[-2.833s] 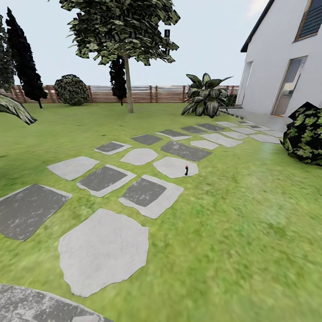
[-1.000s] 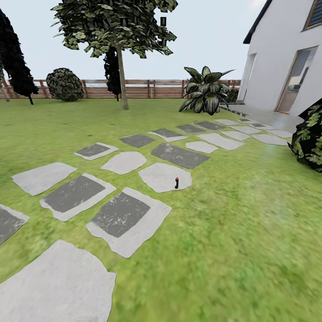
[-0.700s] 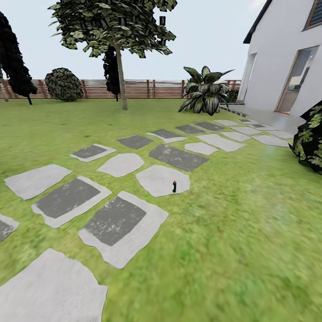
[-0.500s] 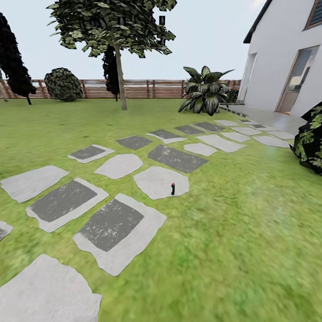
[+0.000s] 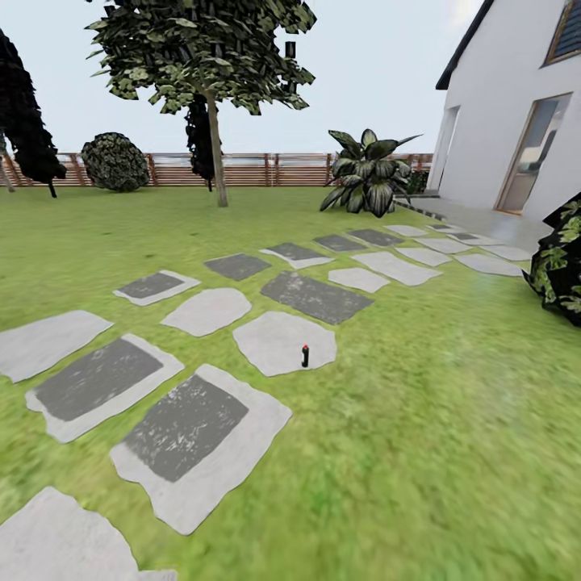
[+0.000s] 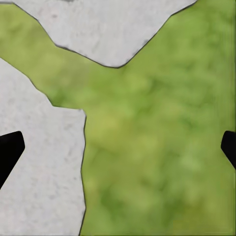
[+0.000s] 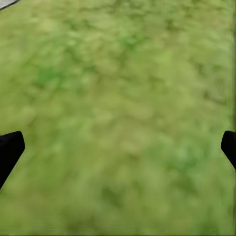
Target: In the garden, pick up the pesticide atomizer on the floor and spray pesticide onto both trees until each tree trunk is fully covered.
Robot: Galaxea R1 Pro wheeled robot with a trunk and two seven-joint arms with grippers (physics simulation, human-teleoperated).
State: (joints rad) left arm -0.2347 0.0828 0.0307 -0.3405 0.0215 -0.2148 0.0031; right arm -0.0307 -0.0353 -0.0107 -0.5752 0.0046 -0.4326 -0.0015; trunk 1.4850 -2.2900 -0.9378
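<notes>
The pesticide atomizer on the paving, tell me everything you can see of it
The pesticide atomizer is a small, slim, dark bottle with a red top, too far off to make out a nozzle or trigger. It stands upright on the right edge of a pale grey paving stone, close to where the stone meets the grass. Nothing else touches it. It sits near the middle of the head view.

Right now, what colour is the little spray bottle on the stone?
The atomizer looks dark with a red top, best seen in the head view.
</notes>
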